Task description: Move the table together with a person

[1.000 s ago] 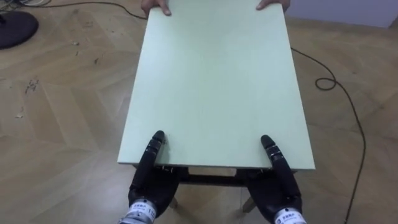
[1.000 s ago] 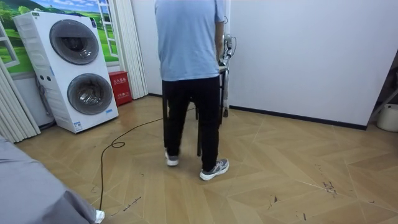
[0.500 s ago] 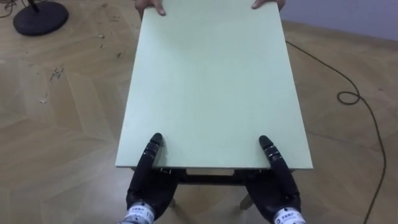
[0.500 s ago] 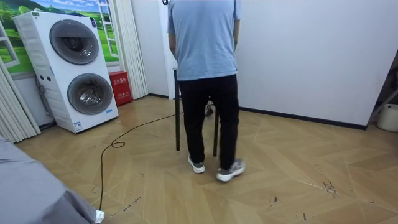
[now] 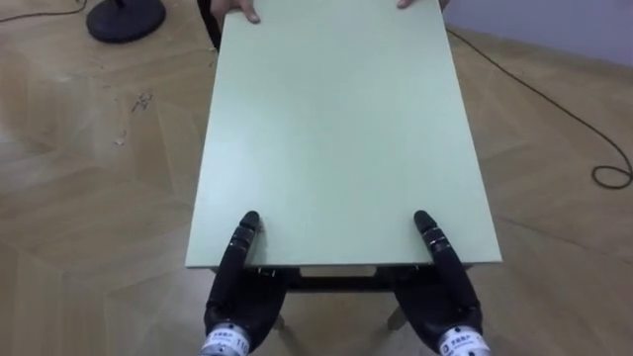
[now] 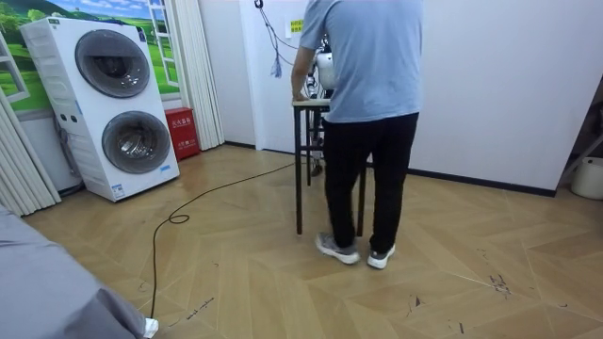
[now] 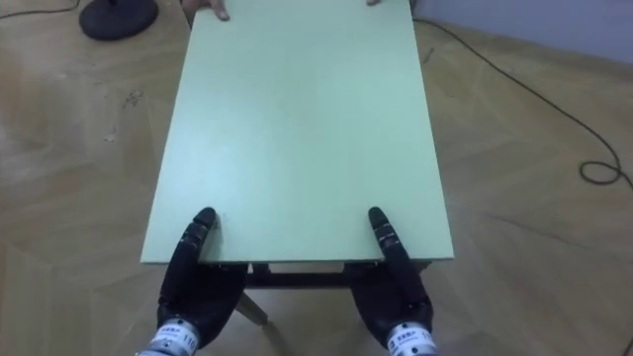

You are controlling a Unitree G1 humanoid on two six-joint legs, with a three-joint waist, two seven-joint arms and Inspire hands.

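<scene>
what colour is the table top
The table top is plain pale green, with no pattern; the left eye view shows it best.

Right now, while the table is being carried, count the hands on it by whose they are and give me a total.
Robot's hands: 2, left hand and right hand, at the near edge of the table.
Person's hands: 2, one and the other, at the far edge.
Total: 4 hands.
</scene>
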